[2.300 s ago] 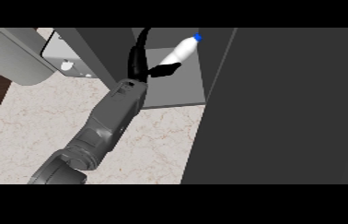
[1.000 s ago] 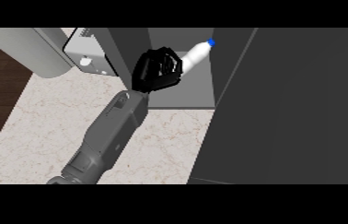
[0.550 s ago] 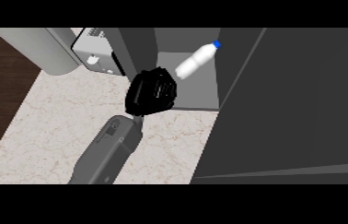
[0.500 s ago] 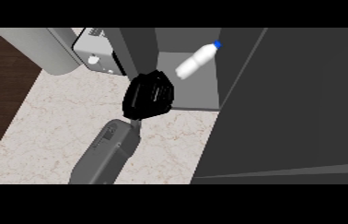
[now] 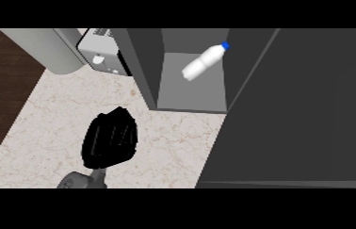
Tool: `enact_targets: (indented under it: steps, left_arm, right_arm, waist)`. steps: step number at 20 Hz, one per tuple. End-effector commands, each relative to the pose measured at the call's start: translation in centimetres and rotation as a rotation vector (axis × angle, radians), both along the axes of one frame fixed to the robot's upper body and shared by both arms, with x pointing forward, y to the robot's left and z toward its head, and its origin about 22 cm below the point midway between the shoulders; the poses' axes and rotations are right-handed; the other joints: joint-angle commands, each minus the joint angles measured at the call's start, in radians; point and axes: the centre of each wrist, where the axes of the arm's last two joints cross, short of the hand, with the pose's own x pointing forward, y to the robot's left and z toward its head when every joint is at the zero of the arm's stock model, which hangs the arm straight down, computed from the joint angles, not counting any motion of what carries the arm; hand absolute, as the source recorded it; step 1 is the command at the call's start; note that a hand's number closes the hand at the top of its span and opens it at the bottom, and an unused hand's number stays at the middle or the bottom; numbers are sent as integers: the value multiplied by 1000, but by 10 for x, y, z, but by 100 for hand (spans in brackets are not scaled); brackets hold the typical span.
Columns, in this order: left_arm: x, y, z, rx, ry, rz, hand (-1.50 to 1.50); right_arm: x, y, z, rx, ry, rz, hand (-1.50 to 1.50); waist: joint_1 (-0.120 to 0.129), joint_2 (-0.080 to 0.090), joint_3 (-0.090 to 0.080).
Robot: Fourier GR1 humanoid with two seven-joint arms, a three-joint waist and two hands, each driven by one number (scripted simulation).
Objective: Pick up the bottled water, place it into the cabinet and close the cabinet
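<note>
The bottled water, white with a blue cap, lies tilted inside the open cabinet, cap pointing to the upper right. No hand touches it. My left hand hovers over the marble counter, below and left of the cabinet opening. Its fingers are relaxed and hold nothing. The cabinet door stands open as a large dark panel on the right. My right hand does not show.
A silver appliance stands at the back left beside the cabinet's side wall, with a grey rounded body further left. The counter ends at the left edge over dark wood.
My left hand has let go of the bottle and pulled back down and left out of the cabinet. The bottle stays inside, tilted.
</note>
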Motion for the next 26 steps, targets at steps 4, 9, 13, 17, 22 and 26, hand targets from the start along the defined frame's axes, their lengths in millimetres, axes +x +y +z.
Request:
enact_targets:
  steps: [4, 9, 13, 17, 22, 26]
  left_arm:
    - [-68, 49, 22, 19, -17, 30, 150]
    - [-96, 72, 38, -2, -19, 61, 150]
    - [-123, 95, 50, -3, -29, 72, 150]
    - [-139, 112, 52, -6, -35, 86, 150]
    - [-150, 136, 55, 3, 0, 118, 150]
    - [-153, 152, 64, 16, -37, 127, 150]
  right_arm:
    - [-13, 17, 21, 55, 6, 168, 150]
    - [-2, 38, 30, 91, -7, 148, 150]
    - [19, 63, 42, 90, -37, 117, 150]
    - [54, 98, 59, 126, -3, 77, 150]
    - [93, 104, 78, 160, 32, 48, 150]
    - [131, 100, 87, 127, 35, 10, 150]
  waist:
    - [0, 5, -1]
    - [-13, 7, -3]
    - [-18, 12, -2]
    - [-15, 17, -1]
    - [-21, 20, 0]
    - [-31, 20, 1]
